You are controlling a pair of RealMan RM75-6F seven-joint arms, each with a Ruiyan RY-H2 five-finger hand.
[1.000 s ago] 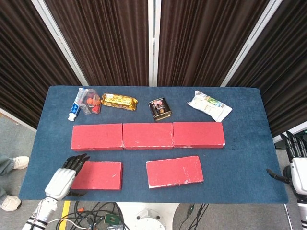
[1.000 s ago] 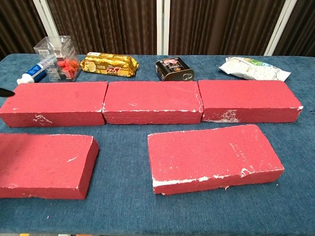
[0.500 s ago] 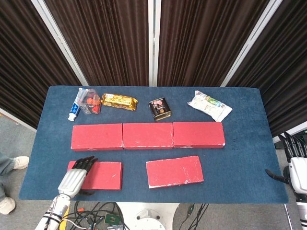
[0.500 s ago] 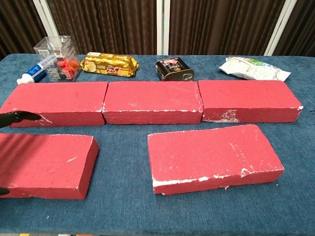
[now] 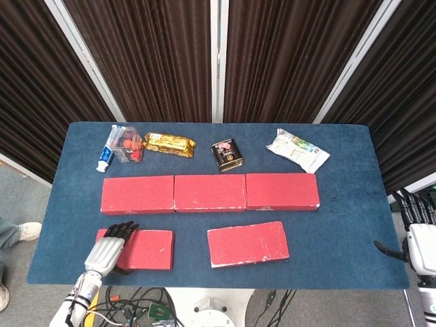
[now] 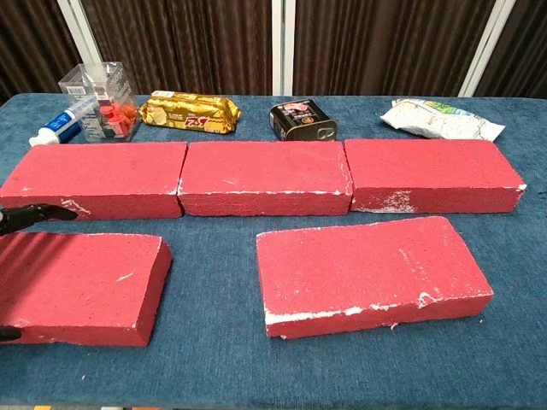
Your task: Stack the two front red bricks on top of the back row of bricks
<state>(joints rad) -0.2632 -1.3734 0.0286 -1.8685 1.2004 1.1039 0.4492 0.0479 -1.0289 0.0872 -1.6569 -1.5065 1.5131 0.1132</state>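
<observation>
Three red bricks form the back row [image 5: 210, 193] [image 6: 261, 178], end to end across the blue table. In front lie two more: the front left brick [image 5: 144, 249] [image 6: 81, 286] and the slightly skewed front right brick [image 5: 247, 243] [image 6: 367, 273]. My left hand [image 5: 105, 249] is over the left end of the front left brick, its fingers spread across the top and its thumb by the near side. The chest view shows only its dark fingertips [image 6: 34, 213] at the left edge. My right hand [image 5: 417, 237] hangs off the table's right edge with fingers apart, holding nothing.
Along the back edge stand a clear box with toothpaste [image 5: 121, 146], a golden snack packet [image 5: 169, 144], a dark tin [image 5: 227, 154] and a white packet [image 5: 297, 150]. A strip of blue cloth [image 5: 347, 225] separates the bricks from the right edge.
My left hand has come down at the left end of the front left brick. The right hand has sunk slightly. No brick has moved.
</observation>
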